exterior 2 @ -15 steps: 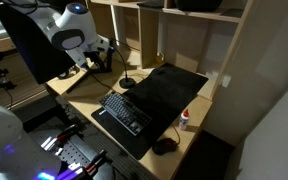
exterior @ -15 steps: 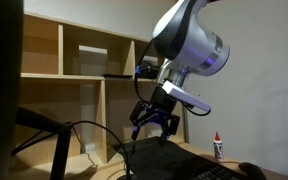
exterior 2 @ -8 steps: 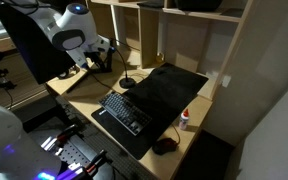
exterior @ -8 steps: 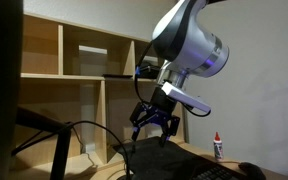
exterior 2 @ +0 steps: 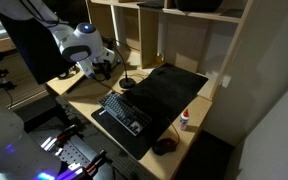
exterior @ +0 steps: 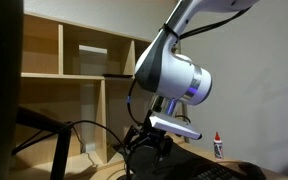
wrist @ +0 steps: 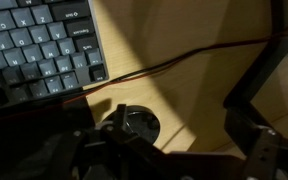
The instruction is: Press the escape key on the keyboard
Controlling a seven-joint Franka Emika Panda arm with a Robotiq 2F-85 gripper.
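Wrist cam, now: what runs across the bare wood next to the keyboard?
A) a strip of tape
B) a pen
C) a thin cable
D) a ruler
C: in the wrist view a thin dark cable crosses the wooden desk, from beside the keyboard toward the right edge of the picture.

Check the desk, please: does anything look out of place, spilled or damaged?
Nothing looks spilled or damaged. Only a thin cable lies loose across the bare wood beside the keyboard, passing near a round black base.
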